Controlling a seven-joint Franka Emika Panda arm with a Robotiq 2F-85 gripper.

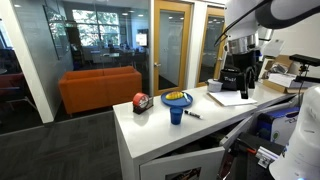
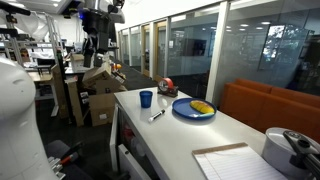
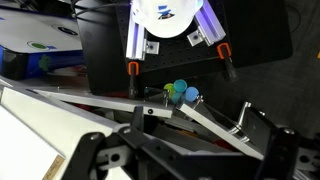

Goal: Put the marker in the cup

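Claw (image 3: 180, 142) linkage fills the bottom of the wrist view, both jaws spread wide with nothing between them; in both exterior views it hangs raised, well apart from the marker. Marker (image 1: 192, 115) lies flat on the white counter (image 1: 150, 128), just beside the upright blue cup (image 1: 176, 113) and not in it. 1 blue plate (image 1: 178, 97) carrying yellow items sits just behind the cup.
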